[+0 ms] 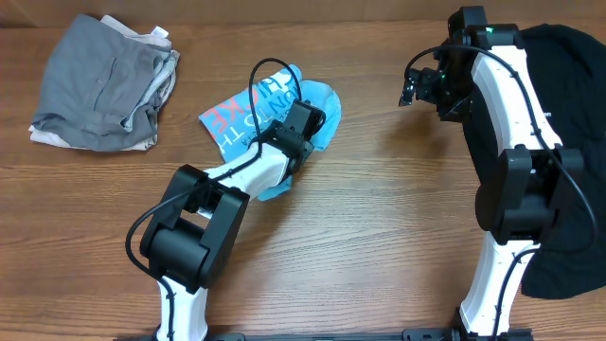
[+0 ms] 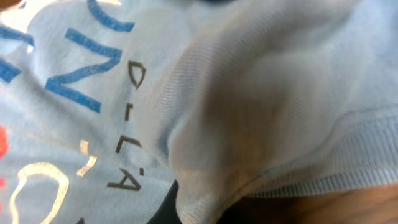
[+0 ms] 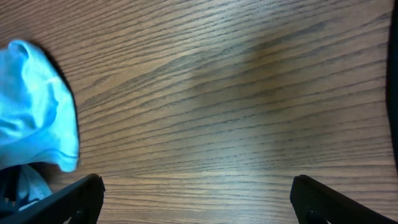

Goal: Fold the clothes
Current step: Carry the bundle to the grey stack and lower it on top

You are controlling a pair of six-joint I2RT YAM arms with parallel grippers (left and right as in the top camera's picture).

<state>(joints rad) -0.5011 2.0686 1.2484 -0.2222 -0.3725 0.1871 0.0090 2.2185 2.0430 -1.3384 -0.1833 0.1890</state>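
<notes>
The light blue T-shirt (image 1: 320,98) lies crumpled at the table's middle, with coral-and-white letters showing on its left part. My left gripper (image 1: 305,123) sits in the shirt's folds. In the left wrist view the shirt's fabric (image 2: 261,93) fills the frame, bunched over a dark sliver of the jaws (image 2: 189,208), so the gripper looks shut on the cloth. My right gripper (image 1: 413,87) hovers to the right of the shirt. It is open and empty (image 3: 198,194) over bare wood, with the shirt's edge (image 3: 34,112) at its left.
A pile of folded grey clothes (image 1: 104,85) lies at the back left. A black cloth (image 1: 573,142) covers the table's right side behind the right arm. Bare wood table (image 1: 379,237) lies between the arms.
</notes>
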